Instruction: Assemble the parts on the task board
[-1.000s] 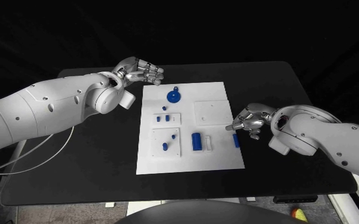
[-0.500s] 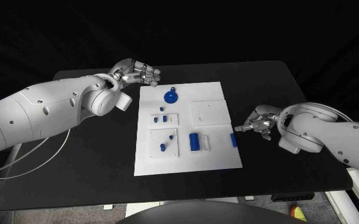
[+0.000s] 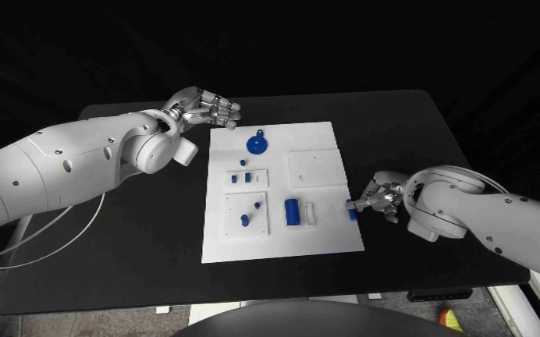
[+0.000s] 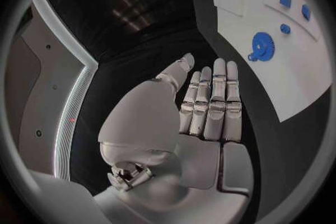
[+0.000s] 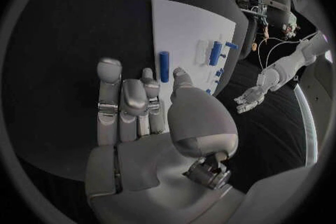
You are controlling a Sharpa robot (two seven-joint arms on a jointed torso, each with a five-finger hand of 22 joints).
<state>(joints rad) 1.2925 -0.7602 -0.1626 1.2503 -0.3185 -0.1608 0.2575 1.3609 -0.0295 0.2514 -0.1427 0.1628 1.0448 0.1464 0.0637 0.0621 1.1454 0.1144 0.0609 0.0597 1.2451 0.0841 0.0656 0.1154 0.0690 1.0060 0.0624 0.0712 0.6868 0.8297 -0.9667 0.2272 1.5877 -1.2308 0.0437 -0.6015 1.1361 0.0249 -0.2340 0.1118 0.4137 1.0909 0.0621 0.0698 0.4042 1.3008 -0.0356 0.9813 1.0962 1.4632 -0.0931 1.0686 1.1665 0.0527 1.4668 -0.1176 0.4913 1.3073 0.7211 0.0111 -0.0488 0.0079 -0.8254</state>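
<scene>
Right hand, fingers together (nothing held), beside blue peg at task board edge.

Black table under the work area, matte, with its front edge running along the near side. A thin white cable loops over the table's near-left corner and off its left edge. A small yellow-and-red object sits below the table's front-right corner, identity unclear.
</scene>
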